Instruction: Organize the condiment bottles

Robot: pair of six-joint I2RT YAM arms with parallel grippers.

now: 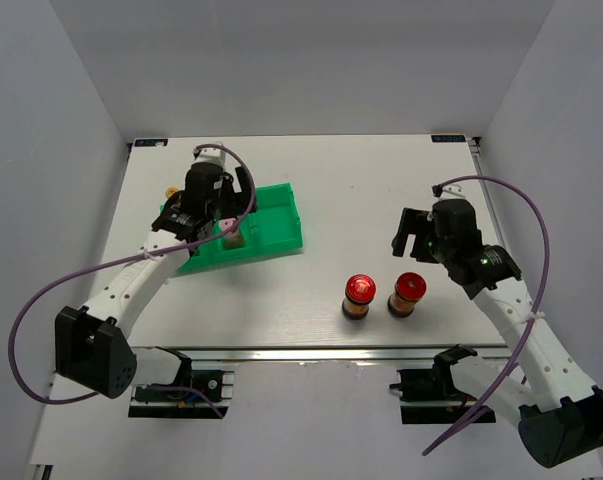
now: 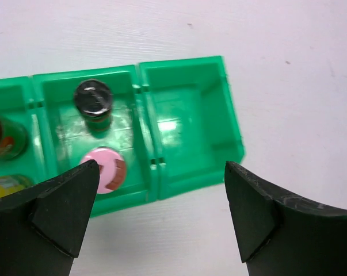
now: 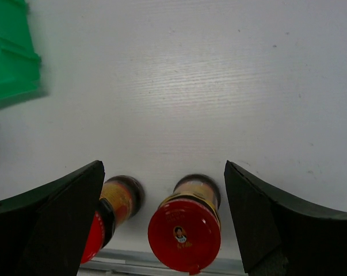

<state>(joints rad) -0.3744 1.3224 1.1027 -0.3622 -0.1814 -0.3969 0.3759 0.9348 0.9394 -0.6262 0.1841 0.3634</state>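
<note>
Four bottles stand upright, long axis vertical, caps up. Well to the right of the green tray (image 1: 281,215), on the table (image 1: 381,180), two wide dark jars stand side by side without touching: the nearer red-lidded jar (image 1: 358,296) and the farther red-lidded jar (image 1: 407,294) (amber contents show below the lids). The tray's middle compartment, of three seen, holds one grey-capped bottle (image 2: 94,98) and one pink-capped bottle (image 2: 104,169), close together. Two more bottles (image 2: 3,138) in the neighbouring compartment are too cropped to judge. The left gripper (image 2: 161,169) hangs over the tray, fingers spread and holding nothing. The right gripper (image 3: 161,172) hovers above the jars, fingers likewise apart.
</note>
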